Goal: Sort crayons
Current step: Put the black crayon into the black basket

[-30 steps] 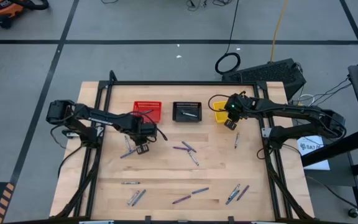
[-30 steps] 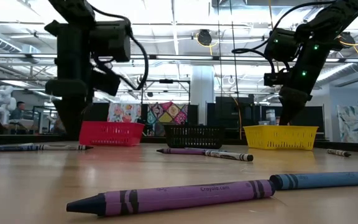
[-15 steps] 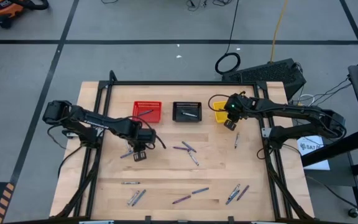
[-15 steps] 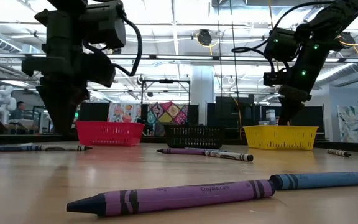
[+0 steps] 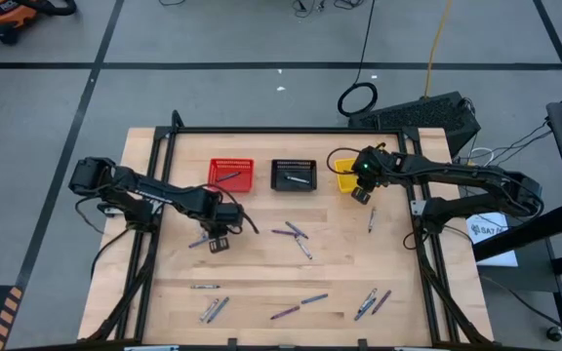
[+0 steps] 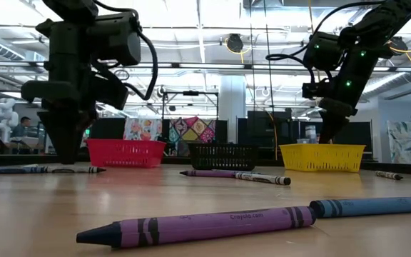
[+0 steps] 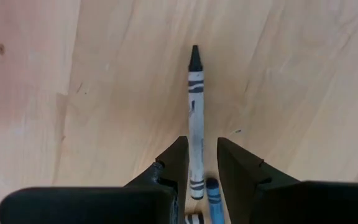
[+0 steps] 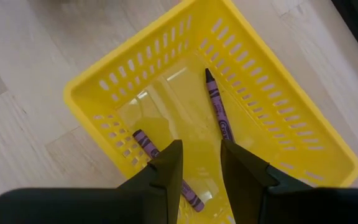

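Nearest my low camera, a purple crayon (image 6: 198, 227) lies tip to tail with a blue crayon (image 6: 373, 207) on the wooden table (image 5: 261, 268). More loose crayons are scattered along the front edge and at mid-table. Farther in, I see the left gripper (image 7: 202, 163) down at the tabletop, its fingers parted narrowly on either side of a grey crayon (image 7: 195, 118) without visibly pinching it; a second blue crayon (image 7: 214, 198) lies just beside. At the far side stand a red basket (image 5: 231, 175), a black basket (image 5: 295, 175) and a yellow basket (image 8: 260, 93). The right gripper (image 8: 201, 163) hangs over the yellow one, fingers slightly spread and holding nothing, above two purple crayons (image 8: 217, 106) inside.
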{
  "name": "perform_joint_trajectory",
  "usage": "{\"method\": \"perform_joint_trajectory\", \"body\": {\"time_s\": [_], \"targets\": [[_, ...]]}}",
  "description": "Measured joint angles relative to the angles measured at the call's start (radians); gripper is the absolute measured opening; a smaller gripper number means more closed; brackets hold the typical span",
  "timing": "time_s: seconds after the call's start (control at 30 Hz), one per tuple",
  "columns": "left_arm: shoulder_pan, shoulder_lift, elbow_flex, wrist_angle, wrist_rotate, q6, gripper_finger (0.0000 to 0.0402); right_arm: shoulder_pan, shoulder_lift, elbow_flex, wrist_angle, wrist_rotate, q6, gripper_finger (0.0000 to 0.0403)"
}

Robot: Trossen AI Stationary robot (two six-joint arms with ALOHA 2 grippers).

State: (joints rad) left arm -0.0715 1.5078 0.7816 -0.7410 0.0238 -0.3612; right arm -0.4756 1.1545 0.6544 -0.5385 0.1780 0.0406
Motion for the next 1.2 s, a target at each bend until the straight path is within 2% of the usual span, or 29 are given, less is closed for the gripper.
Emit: {"method": "perform_joint_trajectory", "body": {"time_s": [0.67,0.77,0.97,1.2], "targets": [[-0.001,0.093,0.001,0.042,-0.048,0.035,0.0081,0.0,0.0,0.0,0.012,0.0,0.0,0.0096],[-0.001,0.094,0.0,0.041,-0.048,0.067,0.0067,0.0,0.0,0.0,0.012,0.0,0.0,0.0096],[-0.001,0.095,-0.001,0.039,-0.047,0.092,0.0009,0.0,0.0,0.0,0.012,0.0,0.0,0.0096],[0.0,0.096,0.01,0.03,-0.043,0.115,0.0009,0.0,0.0,0.0,0.012,0.0,0.0,0.0096]]}}
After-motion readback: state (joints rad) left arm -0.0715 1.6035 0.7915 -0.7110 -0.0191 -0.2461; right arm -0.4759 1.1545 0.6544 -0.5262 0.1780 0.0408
